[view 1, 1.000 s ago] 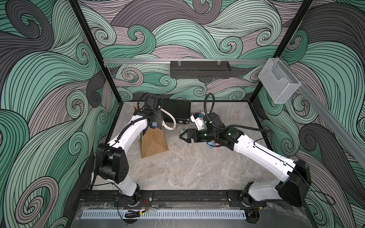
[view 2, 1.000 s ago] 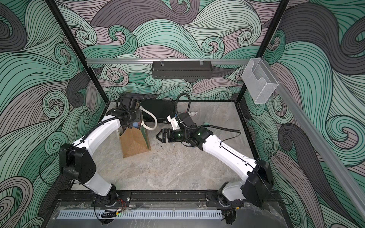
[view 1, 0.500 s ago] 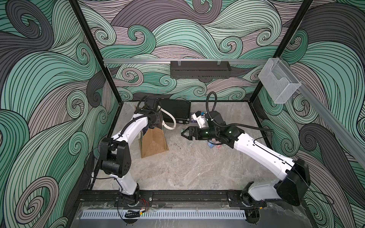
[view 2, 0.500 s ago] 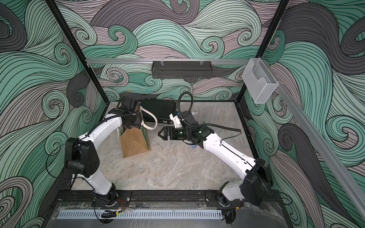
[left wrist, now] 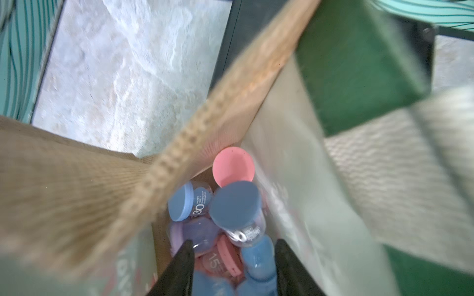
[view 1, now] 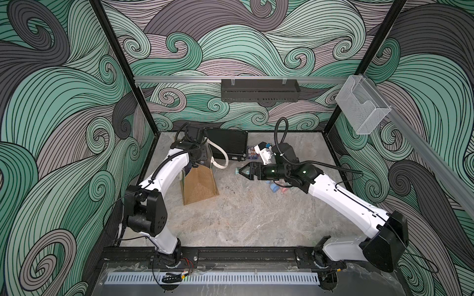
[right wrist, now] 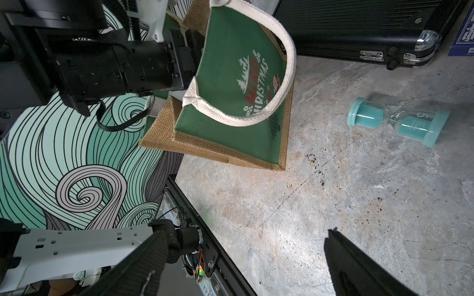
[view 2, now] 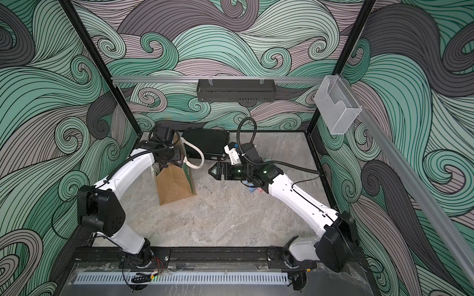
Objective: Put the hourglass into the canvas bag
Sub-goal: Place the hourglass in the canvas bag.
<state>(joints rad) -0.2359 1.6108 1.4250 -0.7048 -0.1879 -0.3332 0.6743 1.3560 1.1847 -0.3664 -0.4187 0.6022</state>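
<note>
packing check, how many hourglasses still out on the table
3: a teal one lying near the black case, a blue one and a pink one partly under the right arm; more may be hidden.

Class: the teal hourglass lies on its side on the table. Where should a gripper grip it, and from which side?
Probably across one glass bulb of the hourglass, coming down from above, jaws either side of its length. It lies flat with bare table around; the neck looks thin, the caps wide.
</note>
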